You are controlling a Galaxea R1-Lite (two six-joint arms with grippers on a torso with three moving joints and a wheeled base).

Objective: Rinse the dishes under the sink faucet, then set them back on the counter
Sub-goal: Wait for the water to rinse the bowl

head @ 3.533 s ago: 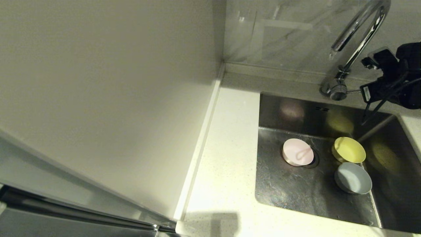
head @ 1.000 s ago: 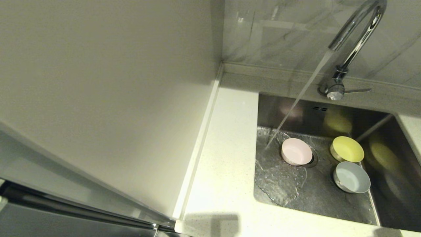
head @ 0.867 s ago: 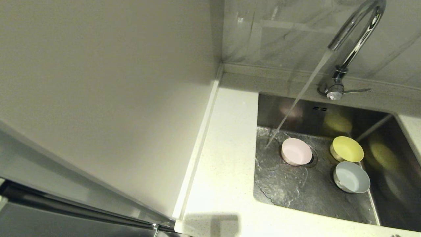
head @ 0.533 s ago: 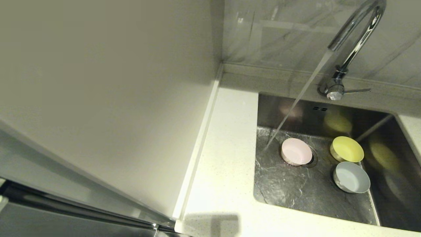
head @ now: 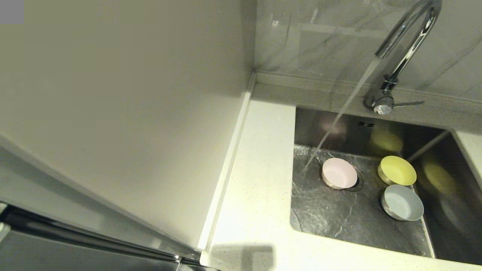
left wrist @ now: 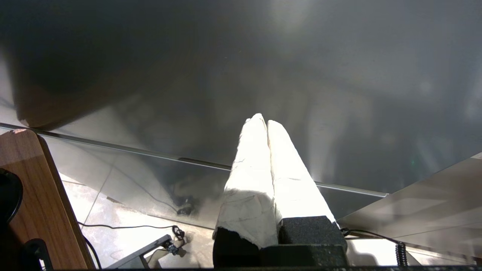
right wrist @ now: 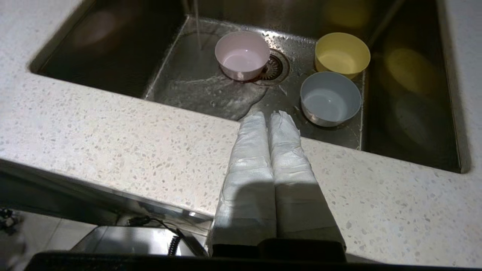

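Three bowls stand in the sink (head: pixel 331 222): the pale pink bowl (head: pixel 339 173) (right wrist: pixel 242 55) over the drain strainer (right wrist: pixel 274 67), the yellow bowl (head: pixel 397 170) (right wrist: pixel 342 52) behind the grey-blue bowl (head: pixel 403 202) (right wrist: pixel 330 98). Water runs from the faucet (head: pixel 408 41) onto the sink floor just left of the pink bowl. My right gripper (right wrist: pixel 269 114) is shut and empty, above the counter's front strip (right wrist: pixel 113 135), short of the grey-blue bowl. My left gripper (left wrist: pixel 263 120) is shut, parked down by a dark cabinet front. Neither gripper shows in the head view.
The faucet's side lever (head: pixel 408 102) points right. An off-white vertical panel (head: pixel 113 113) rises left of the counter (head: pixel 260 180). The sink has a darker right part (head: pixel 452 195) past a ridge. A metal rail (head: pixel 94 241) runs along the lower left.
The right arm, at the faucet lever 3.5 s ago, has left the head view and water now runs. Over the last second the water film has spread across the sink floor; the bowls have stayed put.
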